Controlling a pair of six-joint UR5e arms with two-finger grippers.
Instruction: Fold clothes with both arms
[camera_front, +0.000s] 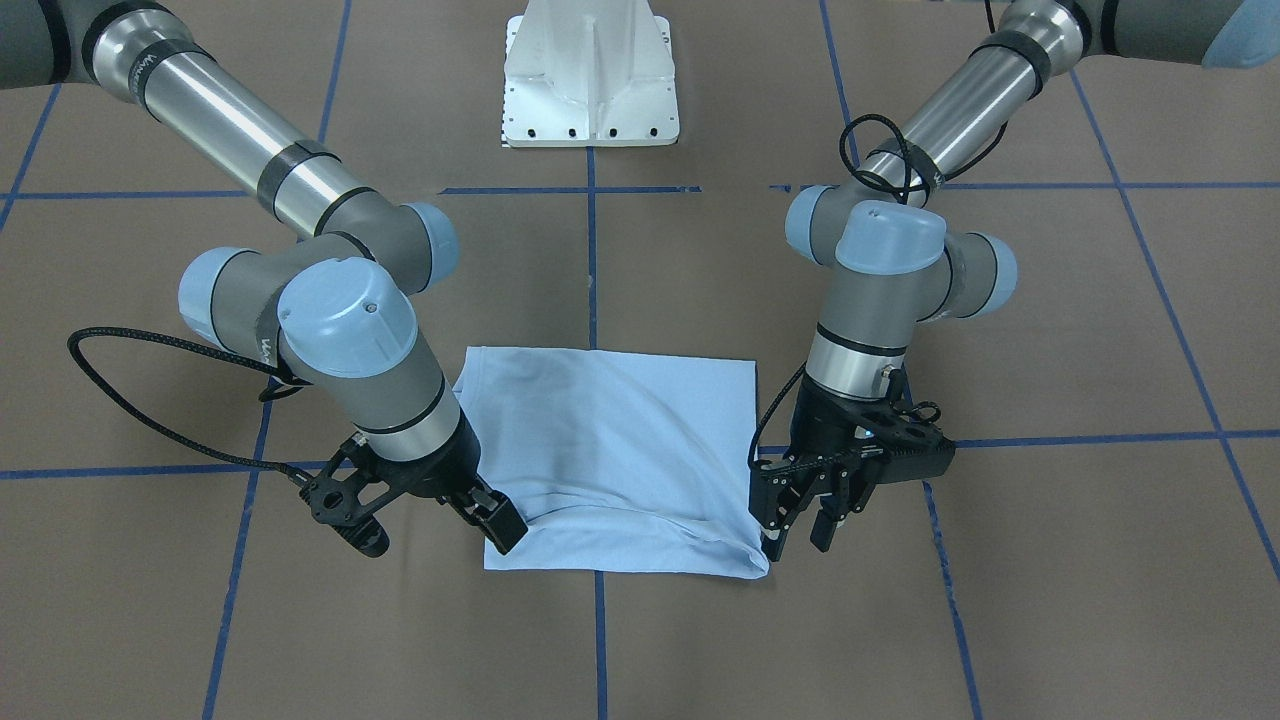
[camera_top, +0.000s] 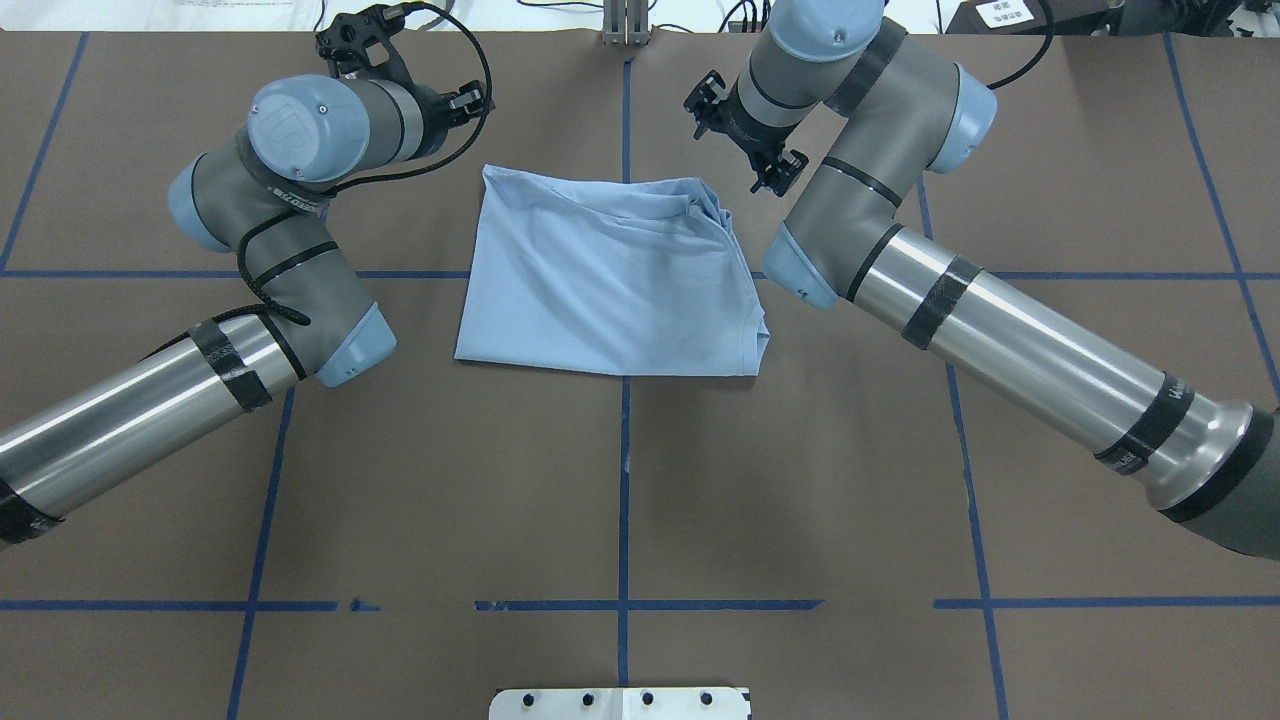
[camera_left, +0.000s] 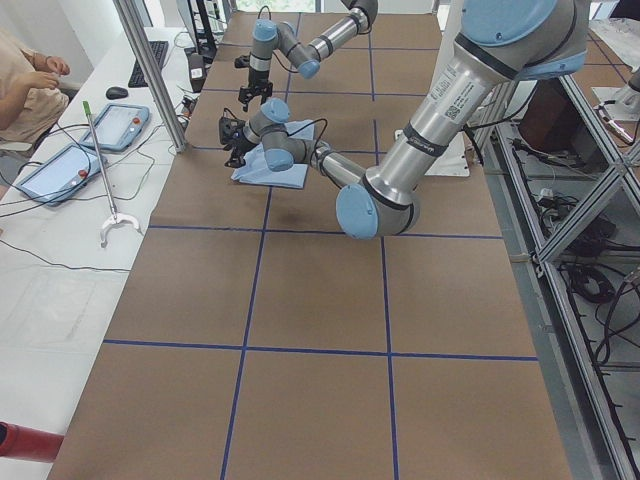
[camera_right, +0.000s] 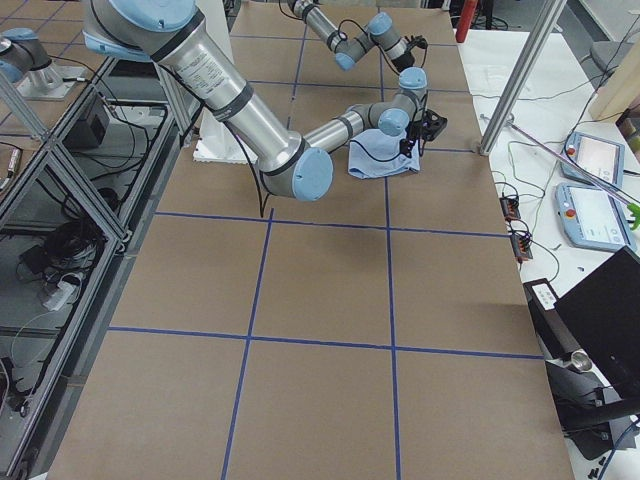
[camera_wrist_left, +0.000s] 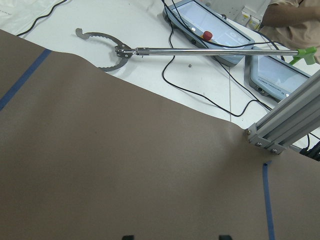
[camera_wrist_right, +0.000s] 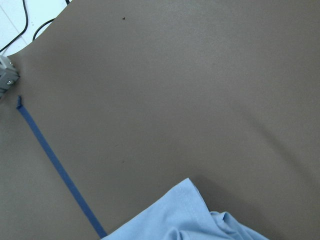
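A brown worktop (camera_top: 620, 480), ruled into large squares by blue tape lines (camera_top: 622, 520), fills the scene. The white pedestal (camera_front: 590, 80) stands at the robot's edge. Along the operators' side runs a white side bench (camera_left: 60, 250) carrying two touchscreen pendants (camera_wrist_left: 210, 30), loose black cables (camera_wrist_left: 200, 90) and a metal reach-grabber (camera_wrist_left: 200, 50). An aluminium post (camera_left: 150, 80) rises at the worktop's edge, and a person (camera_left: 25, 85) sits behind the bench.

The light blue T-shirt (camera_top: 610, 280) lies folded into a rough rectangle on the far half of the worktop, between the two arms. Its longer axis runs across the robot, left to right. The edge away from the robot is a raised, rumpled fold. A stitched hem shows at the far right corner. Neck and print are hidden, so which way it heads cannot be told.

The left arm (camera_front: 880, 290) hangs just beside the far left corner, jaws spread over bare worktop. The right arm (camera_front: 350, 330) has its jaws at the far right corner. I cannot tell whether they are spread or pressed together, nor whether they touch the cloth.
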